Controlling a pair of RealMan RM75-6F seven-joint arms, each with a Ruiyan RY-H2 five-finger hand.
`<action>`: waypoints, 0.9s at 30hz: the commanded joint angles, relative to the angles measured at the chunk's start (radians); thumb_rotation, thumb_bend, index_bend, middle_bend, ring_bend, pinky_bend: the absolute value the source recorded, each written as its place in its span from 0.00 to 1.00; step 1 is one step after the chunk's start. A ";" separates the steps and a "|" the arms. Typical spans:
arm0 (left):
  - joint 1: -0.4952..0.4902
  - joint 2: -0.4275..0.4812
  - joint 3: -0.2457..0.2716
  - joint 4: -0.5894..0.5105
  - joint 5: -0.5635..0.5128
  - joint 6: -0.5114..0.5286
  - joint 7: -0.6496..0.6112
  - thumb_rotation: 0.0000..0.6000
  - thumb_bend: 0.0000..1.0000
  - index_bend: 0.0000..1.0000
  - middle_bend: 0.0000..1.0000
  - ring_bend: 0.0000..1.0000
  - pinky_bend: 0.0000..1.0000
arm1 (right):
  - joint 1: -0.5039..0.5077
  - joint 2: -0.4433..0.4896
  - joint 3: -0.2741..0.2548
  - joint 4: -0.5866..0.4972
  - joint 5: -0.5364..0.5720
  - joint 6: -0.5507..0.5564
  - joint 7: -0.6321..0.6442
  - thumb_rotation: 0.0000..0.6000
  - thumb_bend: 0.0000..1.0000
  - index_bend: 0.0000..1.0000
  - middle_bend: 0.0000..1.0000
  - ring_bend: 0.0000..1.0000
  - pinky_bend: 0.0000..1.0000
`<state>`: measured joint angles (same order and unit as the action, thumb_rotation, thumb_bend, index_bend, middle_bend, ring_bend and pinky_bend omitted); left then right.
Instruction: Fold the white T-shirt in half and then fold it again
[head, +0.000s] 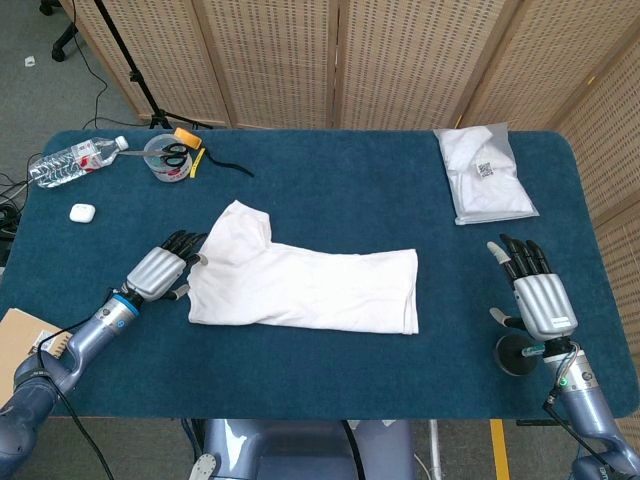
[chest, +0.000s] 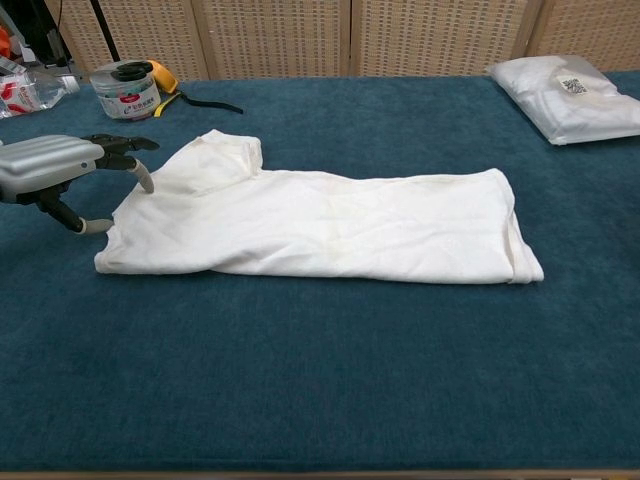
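Here the left robot hand (head: 160, 270) sits at the shoulder end of the white T-shirt (head: 300, 285), fingers spread and holding nothing, its fingertips (chest: 140, 170) right at the cloth's edge. The shirt lies near the middle of the blue bench (head: 330, 190), already folded lengthwise into a long strip with the sleeve jutting toward the far side. To do the second fold well, I would slide the fingers under both layers at that end before pinching, then carry it straight over to meet the hem. The right robot hand (head: 540, 295) rests open, well apart from the shirt, and could pin the hem.
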<state>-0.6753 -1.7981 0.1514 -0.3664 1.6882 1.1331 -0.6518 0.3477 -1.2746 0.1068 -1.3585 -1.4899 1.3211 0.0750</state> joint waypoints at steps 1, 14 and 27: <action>0.001 -0.019 -0.005 0.028 -0.005 -0.011 -0.007 1.00 0.31 0.33 0.00 0.00 0.00 | 0.000 0.000 0.000 0.001 0.000 0.000 0.001 1.00 0.14 0.00 0.00 0.00 0.00; -0.008 -0.060 -0.019 0.073 -0.019 -0.043 -0.033 1.00 0.35 0.41 0.00 0.00 0.00 | 0.000 -0.001 0.001 0.004 -0.001 -0.003 0.006 1.00 0.15 0.00 0.00 0.00 0.00; -0.012 -0.094 -0.049 0.096 -0.046 -0.040 -0.048 1.00 0.48 0.56 0.00 0.00 0.00 | -0.001 0.003 0.001 0.002 -0.007 0.000 0.015 1.00 0.16 0.00 0.00 0.00 0.00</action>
<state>-0.6857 -1.8914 0.1060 -0.2718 1.6450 1.0924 -0.6965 0.3464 -1.2720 0.1076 -1.3567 -1.4965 1.3215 0.0901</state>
